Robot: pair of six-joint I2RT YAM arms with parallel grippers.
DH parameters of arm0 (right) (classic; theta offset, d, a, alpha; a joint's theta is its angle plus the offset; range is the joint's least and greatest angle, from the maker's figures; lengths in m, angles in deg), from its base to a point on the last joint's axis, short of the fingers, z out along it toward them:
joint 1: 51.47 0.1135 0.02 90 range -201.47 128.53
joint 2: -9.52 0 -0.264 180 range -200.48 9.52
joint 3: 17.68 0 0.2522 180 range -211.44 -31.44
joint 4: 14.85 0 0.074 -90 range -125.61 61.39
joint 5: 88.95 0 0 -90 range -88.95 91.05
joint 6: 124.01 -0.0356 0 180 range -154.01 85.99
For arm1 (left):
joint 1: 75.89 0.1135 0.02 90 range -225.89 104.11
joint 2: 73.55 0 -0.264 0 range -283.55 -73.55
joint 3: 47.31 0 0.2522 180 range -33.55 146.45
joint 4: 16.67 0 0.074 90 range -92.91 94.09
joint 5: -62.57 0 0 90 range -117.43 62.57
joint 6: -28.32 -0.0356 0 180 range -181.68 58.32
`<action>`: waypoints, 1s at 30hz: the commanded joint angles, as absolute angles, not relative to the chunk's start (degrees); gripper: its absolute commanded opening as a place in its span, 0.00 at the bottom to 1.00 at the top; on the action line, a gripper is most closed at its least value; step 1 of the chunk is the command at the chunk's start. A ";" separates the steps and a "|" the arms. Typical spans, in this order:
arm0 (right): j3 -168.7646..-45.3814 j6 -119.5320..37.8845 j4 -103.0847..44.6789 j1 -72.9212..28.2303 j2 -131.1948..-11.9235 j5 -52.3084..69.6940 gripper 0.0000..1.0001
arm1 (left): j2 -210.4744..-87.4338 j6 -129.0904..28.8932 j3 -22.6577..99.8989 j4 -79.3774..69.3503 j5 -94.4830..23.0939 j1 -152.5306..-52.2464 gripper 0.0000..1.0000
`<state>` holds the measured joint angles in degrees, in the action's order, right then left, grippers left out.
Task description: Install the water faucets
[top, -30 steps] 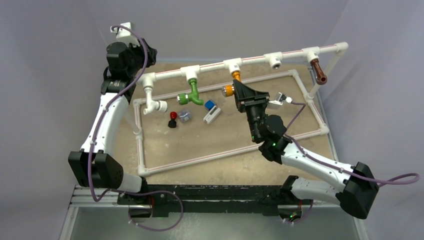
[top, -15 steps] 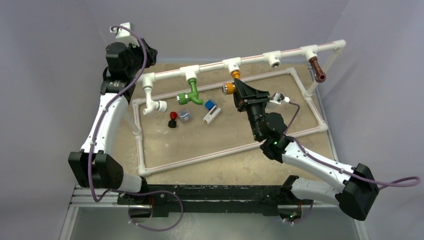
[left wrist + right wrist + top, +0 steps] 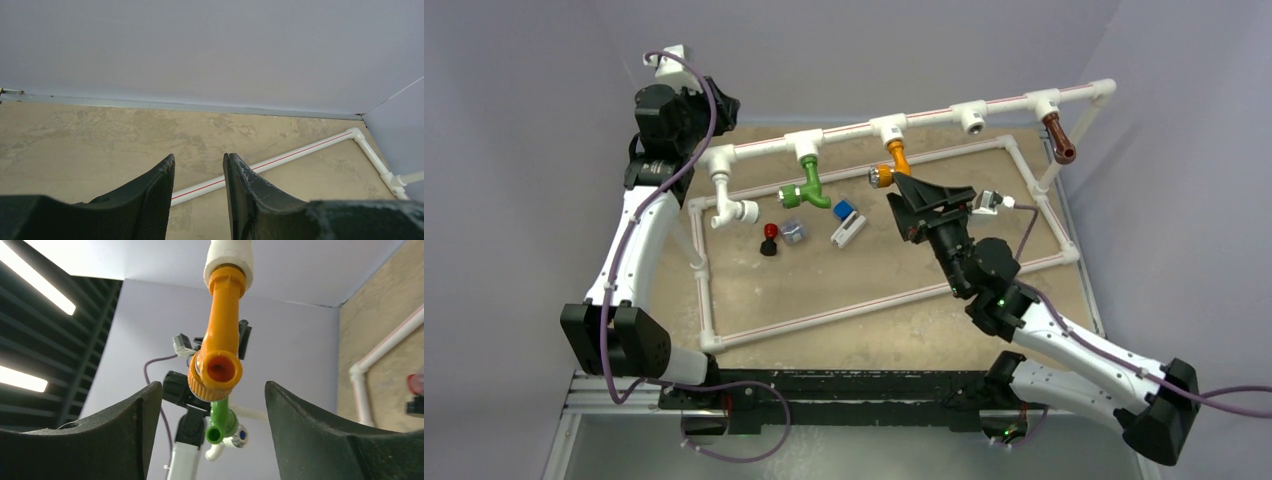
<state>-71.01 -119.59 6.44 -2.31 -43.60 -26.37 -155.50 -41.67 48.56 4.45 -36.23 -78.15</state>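
Faucets hang from four tee sockets on the raised white pipe rail. The green faucet is toward the left. The orange faucet is at the middle, with its silver round cap pointing left. The brown faucet is near the right end. Between the orange and brown ones, another socket shows its open mouth.

The right gripper sits just below the orange faucet with its jaws spread wide. In the wrist view the faucet's round orange mouth lies between the two black pads, and neither pad touches it (a clear gap on each side). The faucet's neck runs up into its white socket, and the green faucet shows beyond it.

The left gripper is raised at the far left corner. Its fingers stand a little apart, pinching nothing, above the tan table and a red-striped frame pipe.

Inside the frame on the table lie a red-and-black knob, a small grey fitting just beside it, and a blue-and-white piece.
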 commanded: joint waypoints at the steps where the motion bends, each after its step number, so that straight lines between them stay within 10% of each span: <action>1: -70.73 -110.71 -1.81 -2.24 -37.11 -28.30 0.77 | -159.26 -41.11 43.81 13.61 -37.56 -77.21 0.40; 30: -92.12 3.81 -30.10 -2.19 -35.48 -11.97 0.81 | -159.95 -41.19 44.06 14.05 -38.69 -77.23 0.40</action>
